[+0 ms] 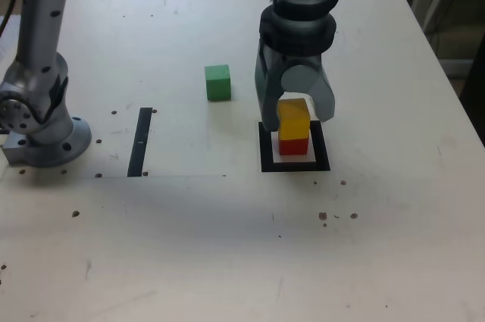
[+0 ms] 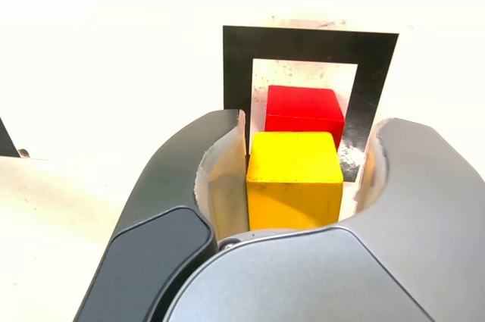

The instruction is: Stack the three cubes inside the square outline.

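The yellow cube [image 1: 293, 117] sits on top of the red cube [image 1: 294, 145] inside the square outline [image 1: 266, 163] of black tape. My gripper [image 1: 295, 112] hangs over the stack with one jaw on each side of the yellow cube. In the wrist view the yellow cube [image 2: 294, 178] lies between the jaws of my gripper [image 2: 307, 136]. One jaw is close against it and a gap shows on the other side, so the gripper is open. The red cube [image 2: 305, 110] and the square outline [image 2: 303, 40] show beyond it. The green cube [image 1: 217, 82] stands alone on the table, towards the exterior view's left.
A straight black tape strip [image 1: 141, 141] lies on the white table at the exterior view's left. Beside it stands the arm's round metal base [image 1: 42, 129]. Dark specks dot the tabletop, and the table's edge runs along the exterior view's right.
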`<state>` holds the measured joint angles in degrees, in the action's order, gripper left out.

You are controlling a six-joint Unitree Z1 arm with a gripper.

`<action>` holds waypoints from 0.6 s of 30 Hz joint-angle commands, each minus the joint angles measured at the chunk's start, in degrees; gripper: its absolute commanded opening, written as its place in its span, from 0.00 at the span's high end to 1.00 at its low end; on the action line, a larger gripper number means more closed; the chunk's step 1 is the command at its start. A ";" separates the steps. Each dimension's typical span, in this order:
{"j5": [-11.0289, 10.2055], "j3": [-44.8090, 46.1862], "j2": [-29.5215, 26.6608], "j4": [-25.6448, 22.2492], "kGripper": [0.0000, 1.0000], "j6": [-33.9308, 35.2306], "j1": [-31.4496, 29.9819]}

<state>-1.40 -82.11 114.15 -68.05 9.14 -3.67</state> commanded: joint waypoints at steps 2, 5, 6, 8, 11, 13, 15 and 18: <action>-0.49 -0.28 -0.68 0.07 0.01 -0.09 -0.11; -1.75 -0.23 -1.42 -0.38 0.01 -0.30 -0.11; -2.19 0.03 -1.89 -0.44 0.01 -0.38 -0.11; -3.12 0.84 -3.29 -0.57 0.01 -0.54 -0.11; -4.34 2.30 -6.13 -1.28 0.01 -0.64 0.21; -4.84 3.08 -7.90 -2.56 0.01 -0.70 0.70; -5.12 3.82 -9.39 -3.97 0.01 -0.86 1.45; -5.43 5.54 -11.49 -5.38 0.01 -1.14 2.77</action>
<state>-6.64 -77.47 104.00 -73.08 8.17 -1.53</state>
